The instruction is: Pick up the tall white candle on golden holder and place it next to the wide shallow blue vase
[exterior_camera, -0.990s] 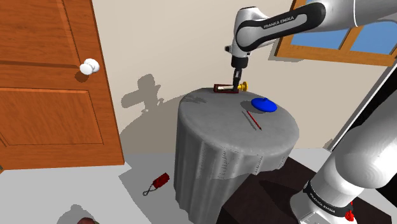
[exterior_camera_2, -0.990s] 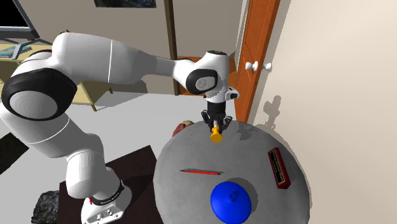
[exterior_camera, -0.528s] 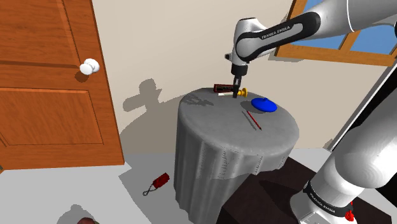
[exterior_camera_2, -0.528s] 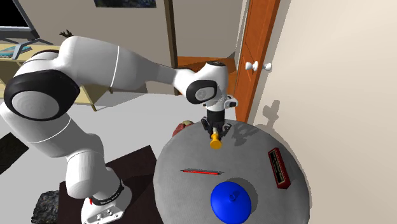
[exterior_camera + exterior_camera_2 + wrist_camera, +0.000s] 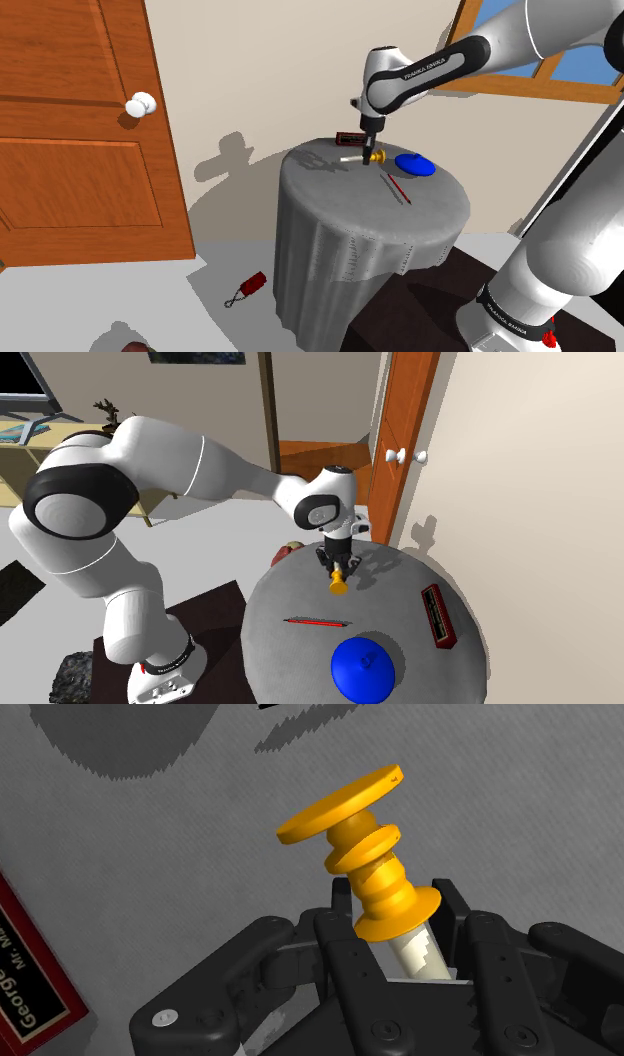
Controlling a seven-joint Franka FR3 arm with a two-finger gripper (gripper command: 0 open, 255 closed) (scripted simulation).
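You get bright, evenly lit renders. Arm (image 5: 430, 65) shadow on wall (image 5: 232, 152): crisp. Shadow edges on tablecloth (image 5: 120, 744): jagged.

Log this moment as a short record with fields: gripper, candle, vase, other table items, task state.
gripper: gripper shut on the candle
candle: white candle in its golden holder, tilted, low over the table; contact unclear
vase: blue vase on the table, apart from the candle
other table items: red stick, dark red book
task state: candle not yet set down beside the vase
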